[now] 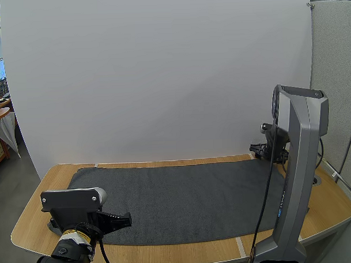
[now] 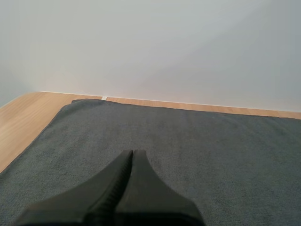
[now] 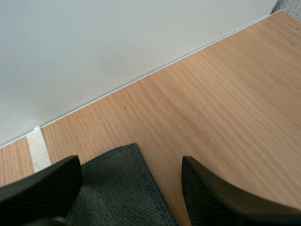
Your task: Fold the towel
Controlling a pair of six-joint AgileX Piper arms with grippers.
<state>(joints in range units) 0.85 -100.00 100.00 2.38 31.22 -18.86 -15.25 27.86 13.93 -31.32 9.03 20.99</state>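
Note:
A dark grey towel (image 1: 183, 200) lies spread flat over the wooden table (image 1: 28, 220). Low over its near left part, my left gripper (image 1: 125, 220) is shut on nothing. The left wrist view has the two fingers pressed together as one dark wedge (image 2: 132, 155) above the towel (image 2: 197, 150). At the towel's far right corner is my right gripper (image 1: 260, 149). In the right wrist view this gripper (image 3: 130, 164) stands open, its fingers on either side of that towel corner (image 3: 117, 188), with bare table (image 3: 211, 113) beyond.
A white board (image 1: 162, 80) stands upright along the table's back edge, close behind the towel. Strips of bare wood run along the front and both ends of the table. The right arm's tall grey link (image 1: 298, 179) rises at the front right.

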